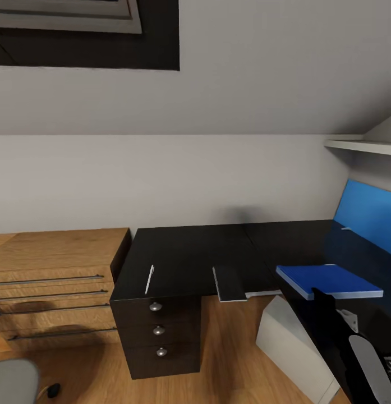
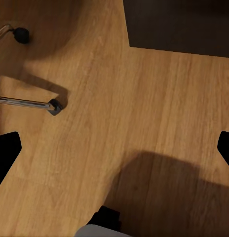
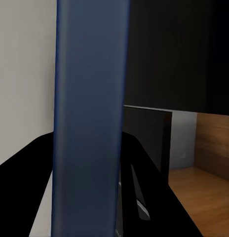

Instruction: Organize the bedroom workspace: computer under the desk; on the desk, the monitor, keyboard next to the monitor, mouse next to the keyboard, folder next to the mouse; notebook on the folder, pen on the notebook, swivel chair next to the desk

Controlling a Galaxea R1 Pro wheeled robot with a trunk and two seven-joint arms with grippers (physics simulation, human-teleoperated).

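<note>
You had the flat, bright blue folder [image 1: 329,279] out over the matte black top of the L-shaped desk [image 1: 189,252], at about four o'clock in the head view. Your right gripper [image 3: 87,168] was closed on it: in the right wrist view the folder [image 3: 90,118] ran as a smooth blue band between the two black fingers [image 3: 25,177], pinched from both sides. The thin grey notebook [image 1: 230,283] lay at the desk's front edge, overhanging it, and the slim white pen [image 1: 150,279] lay near the drawers with round silver knobs [image 1: 156,306]. The left gripper [image 2: 114,148] hung spread wide over the grained wood floor [image 2: 119,98], holding nothing, near a chrome chair leg [image 2: 25,102]. No writing was readable anywhere.
</note>
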